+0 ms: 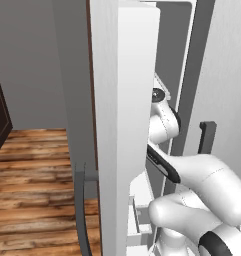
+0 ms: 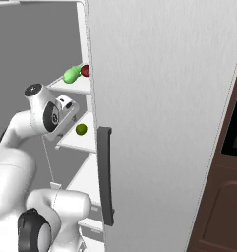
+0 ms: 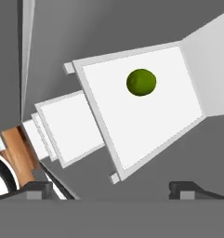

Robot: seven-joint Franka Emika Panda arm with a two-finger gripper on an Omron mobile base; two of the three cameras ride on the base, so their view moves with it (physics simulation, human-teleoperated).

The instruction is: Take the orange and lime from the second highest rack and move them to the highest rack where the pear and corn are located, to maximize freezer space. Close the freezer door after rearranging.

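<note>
Left base view: my arm [image 1: 192,185] reaches in past the freezer door [image 1: 124,125], which stands open edge-on, its long axis vertical and its thin edge facing the camera. Its dark bar handle [image 1: 80,210] sits at about 7 o'clock.

Right base view: the lime [image 2: 81,129] lies alone on the second highest rack [image 2: 83,140], just at 3 o'clock of my wrist [image 2: 58,115]. On the highest rack [image 2: 73,86], at 12 o'clock of the lime, lie the green pear [image 2: 71,75] and a dark red thing [image 2: 85,70] I cannot name. No orange on the lower rack here.

Hand view: the lime [image 3: 141,82] sits at 1 o'clock, well ahead of my gripper [image 3: 111,188]. My fingertips [image 3: 185,188] stand wide apart, holding nothing.

Lime's axis: near-round, no pointing end that I can read, so any approach angle should suit.

Doing it well: I judge I should centre the lime between my tips first, advance level with the rack, and close gently so it doesn't roll away.
</note>
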